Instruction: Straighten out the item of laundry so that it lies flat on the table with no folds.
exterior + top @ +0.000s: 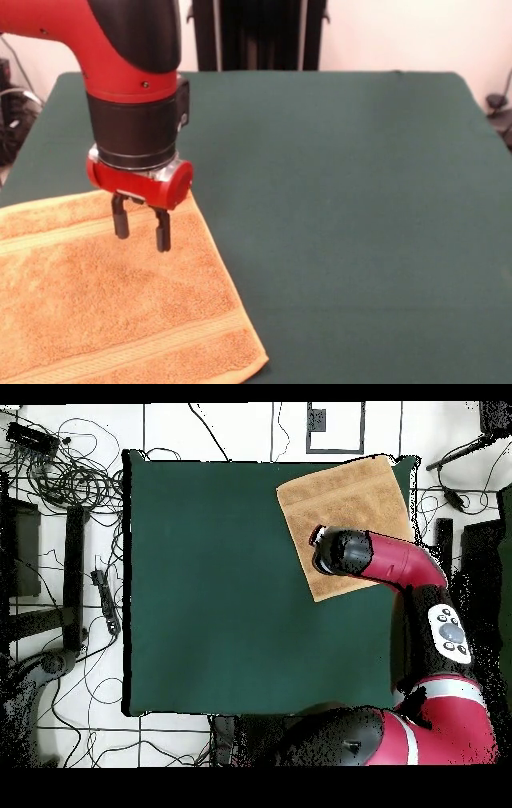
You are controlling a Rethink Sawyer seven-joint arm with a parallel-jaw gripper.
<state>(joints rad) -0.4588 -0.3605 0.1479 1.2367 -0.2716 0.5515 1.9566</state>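
The bench [360, 200] under me is a broad spread of dark green cloth, bare over most of its surface. My red and black arm [420, 584] reaches across from one side and ends above one corner region of the bench. There the golden-orange towel [104, 296] lies spread out, apparently flat with no fold that I can see, one woven band [120, 352] running near its front edge and another near the far edge. In the overhead view the towel [345, 509] sits at a slight angle against a corner of the bench, one side close to the bench edge. My gripper [142, 228] hangs just above the towel near its far edge, its two black fingers [163, 230] parted with nothing between them.
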